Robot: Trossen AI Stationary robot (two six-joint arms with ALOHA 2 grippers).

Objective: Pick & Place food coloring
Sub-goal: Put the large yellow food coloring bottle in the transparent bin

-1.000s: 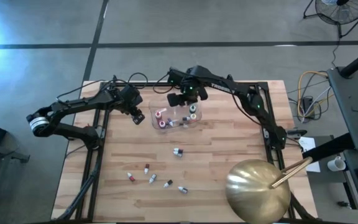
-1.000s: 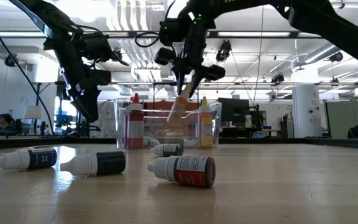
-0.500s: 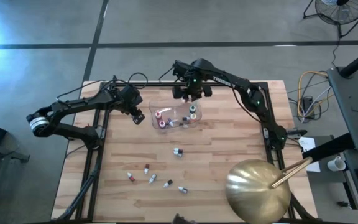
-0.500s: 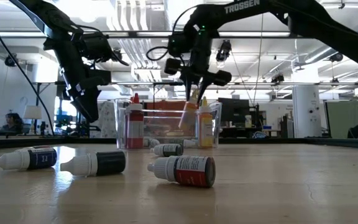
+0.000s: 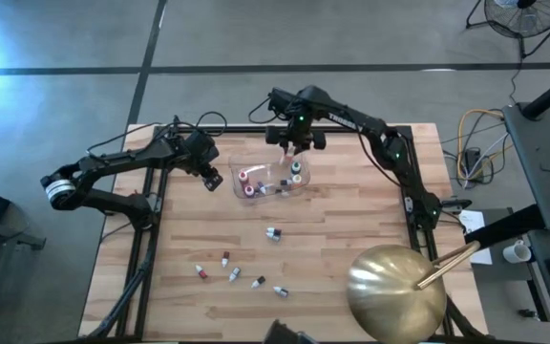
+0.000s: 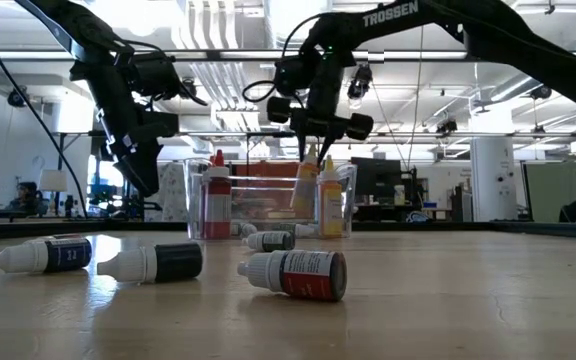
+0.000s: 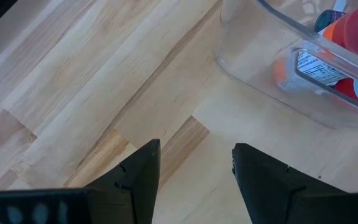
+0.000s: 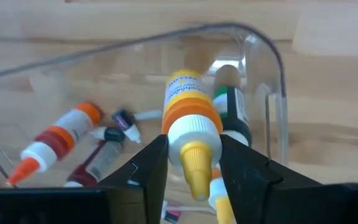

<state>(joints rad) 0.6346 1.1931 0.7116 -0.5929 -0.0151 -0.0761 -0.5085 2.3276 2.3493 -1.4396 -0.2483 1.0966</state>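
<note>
Bright, even light (upper-left floor glare)

Grey concrete floor (image 5: 351, 38) with dark seam lines around the wooden table (image 5: 351, 220). Floor fan (image 5: 523, 14) at far corner. Beyond: open hall, white ceiling ducts (image 6: 213, 25), white pillar (image 6: 488, 180), monitors on desks.

My table (image 5: 351, 239) is pale butcher-block wood, smooth with a soft satin sheen, its strips showing clear grain. The tub (image 8: 263, 93) is clear, glossy plastic with rounded corners, and the food coloring (image 8: 188, 115) bottles are smooth plastic with paper labels. My right gripper (image 8: 194, 168) has matt black fingers; the dome (image 5: 396, 291) looks like brushed, shiny gold metal.
</note>
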